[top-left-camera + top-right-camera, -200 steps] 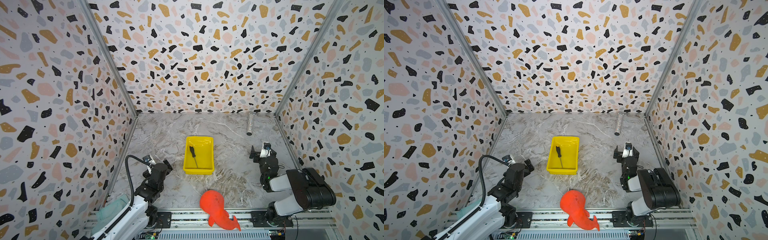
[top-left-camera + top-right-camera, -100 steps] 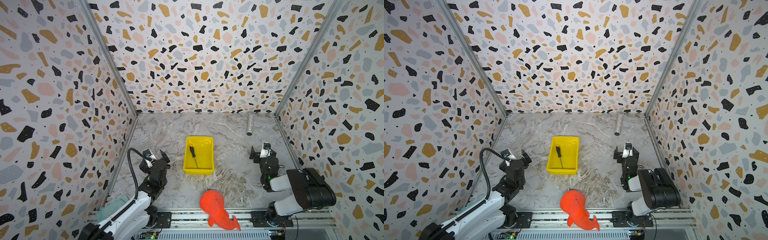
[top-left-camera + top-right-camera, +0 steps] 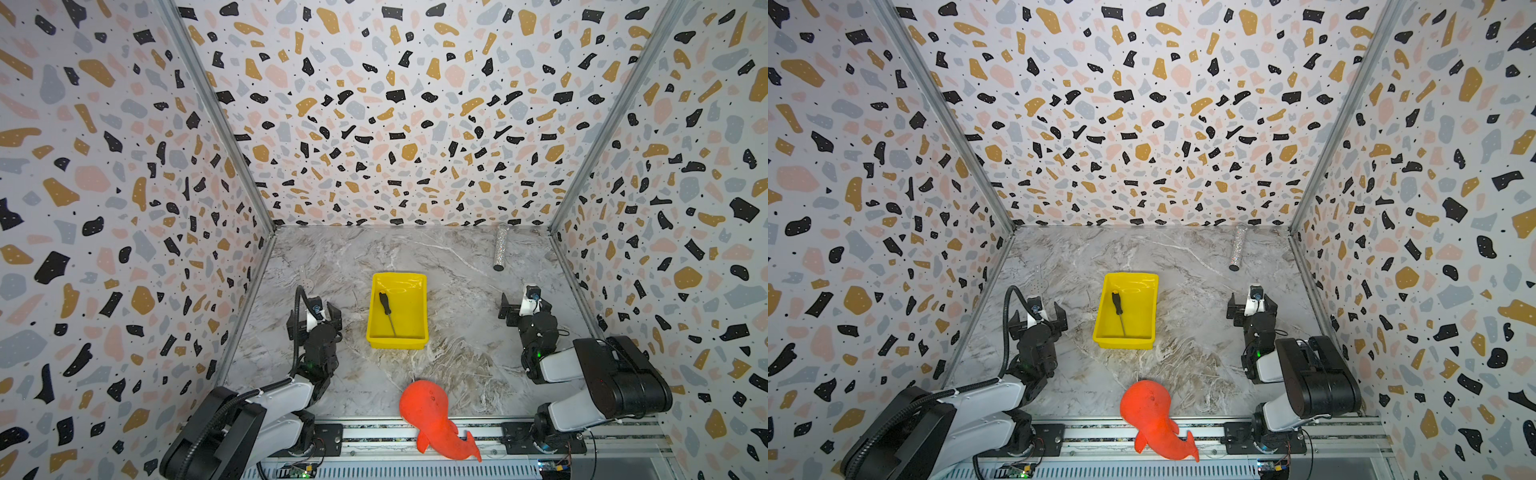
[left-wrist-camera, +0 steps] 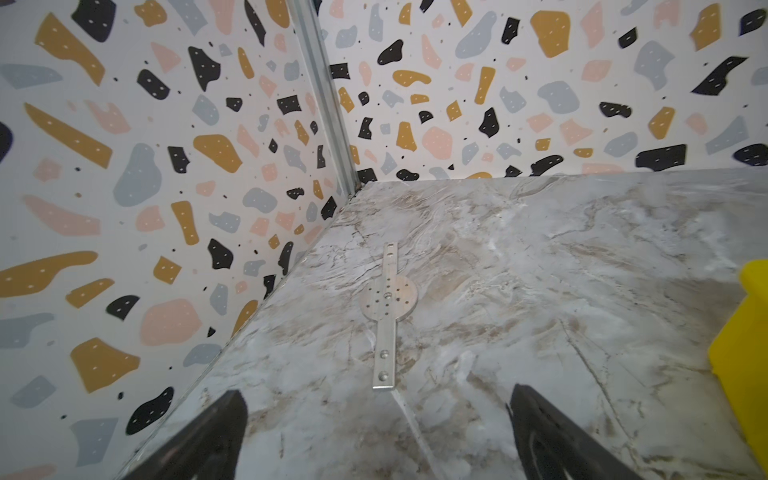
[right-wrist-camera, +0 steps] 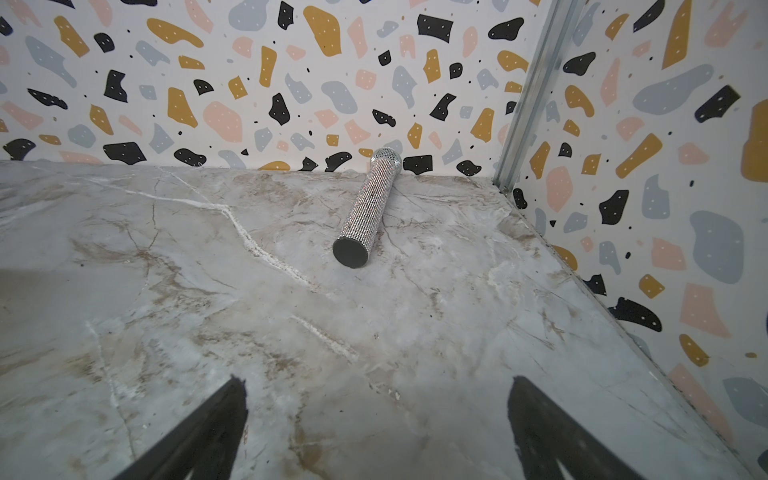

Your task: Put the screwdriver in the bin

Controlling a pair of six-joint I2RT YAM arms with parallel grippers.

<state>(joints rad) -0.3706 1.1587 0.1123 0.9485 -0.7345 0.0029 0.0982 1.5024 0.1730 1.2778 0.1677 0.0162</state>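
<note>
Left gripper (image 3: 312, 318) is hovering low over the marble tabletop (image 3: 457, 361), just left of the bin (image 3: 409, 307). Its jaws are standing spread wide and holding nothing. In the left wrist view its two black fingers (image 4: 208, 436) are framing bare marble, and a flat perforated metal plate (image 4: 387, 307) is lying just ahead of them. A yellow corner of the bin (image 4: 744, 353) is showing at the edge of that view.

Right gripper (image 3: 524, 305) is sitting on the right side of the table, well apart from the bin. Its jaws are likewise standing wide apart and gripping nothing. In the right wrist view the fingers (image 5: 552, 432) are flanking empty marble.

Both top views are showing the screwdriver (image 3: 387, 311) lying inside the bin, on its floor along the left side. Black handle is pointing toward the back wall and the thin shaft is running toward the near wall. Neither gripper is touching it.

Glittery silver cylinder (image 5: 365, 208) is lying at the back right, far end against the wall and black end facing the right gripper. Orange plush whale (image 3: 432, 415) is lying at the front edge, tail overhanging the rail.
</note>
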